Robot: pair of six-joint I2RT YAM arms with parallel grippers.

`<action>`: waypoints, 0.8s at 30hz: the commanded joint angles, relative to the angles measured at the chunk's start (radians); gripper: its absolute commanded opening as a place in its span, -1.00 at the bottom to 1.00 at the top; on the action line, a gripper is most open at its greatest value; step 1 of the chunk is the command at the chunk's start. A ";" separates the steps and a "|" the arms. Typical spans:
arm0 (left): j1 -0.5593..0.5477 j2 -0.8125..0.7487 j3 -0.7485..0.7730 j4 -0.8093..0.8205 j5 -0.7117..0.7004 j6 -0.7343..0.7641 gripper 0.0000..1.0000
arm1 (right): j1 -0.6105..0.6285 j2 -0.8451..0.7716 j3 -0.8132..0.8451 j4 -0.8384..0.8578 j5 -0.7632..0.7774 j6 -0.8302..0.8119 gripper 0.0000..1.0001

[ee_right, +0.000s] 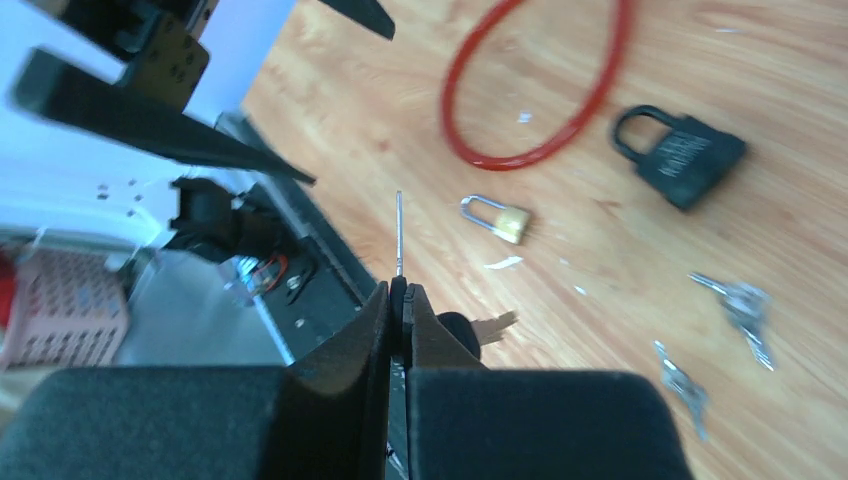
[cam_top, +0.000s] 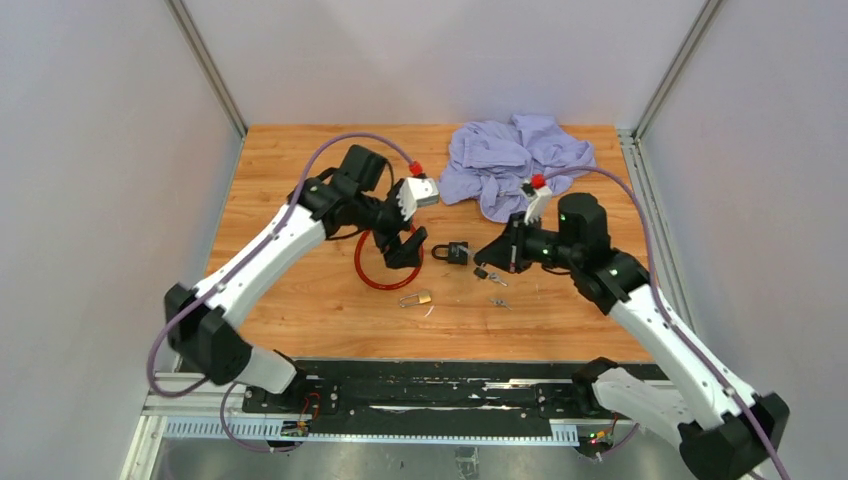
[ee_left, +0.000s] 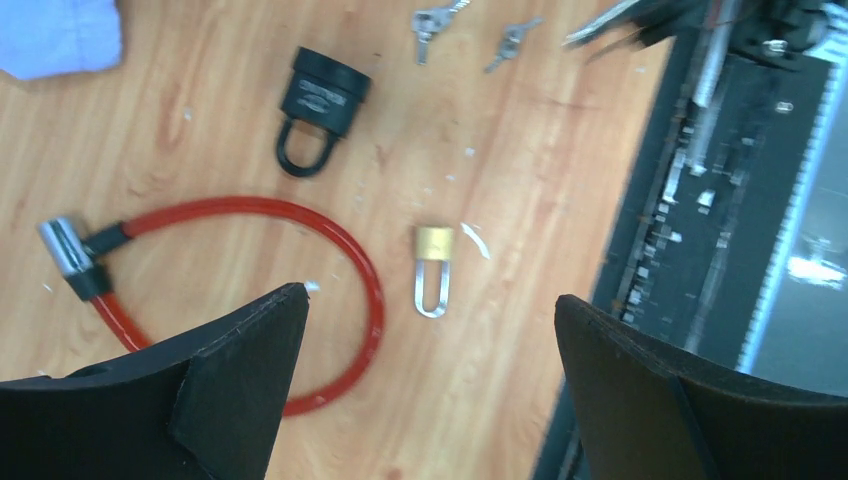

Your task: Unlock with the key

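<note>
From above, the left gripper [cam_top: 405,247] hangs over the red cable lock [cam_top: 385,288]. Its wrist view shows the fingers [ee_left: 235,385] spread wide with nothing between them, and the brass padlock [ee_left: 433,262] lying flat below the gap. Just right of the cable loop, the black padlock [cam_top: 455,252] lies flat on the wood, apart from both grippers. The right gripper [ee_right: 400,290] is pressed together on the key [ee_right: 399,232], whose thin blade pokes out past the tips; overhead it is only a dark speck. Loose keys [ee_right: 742,305] lie near it. The table [cam_top: 330,310] is orange-toned wood, with a crumpled lilac cloth [cam_top: 515,160] at its far edge and pale walls around.
</note>
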 commanded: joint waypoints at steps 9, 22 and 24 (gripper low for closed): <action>-0.097 0.427 0.134 0.298 -0.170 0.273 0.96 | -0.139 -0.255 0.030 -0.499 0.480 0.024 -0.99; -0.133 0.660 0.212 0.391 -0.219 0.350 0.96 | -0.160 -0.211 0.053 -0.502 0.451 0.001 -0.99; -0.132 0.688 0.231 0.380 -0.201 0.349 0.96 | -0.160 -0.212 0.057 -0.502 0.435 -0.002 -0.99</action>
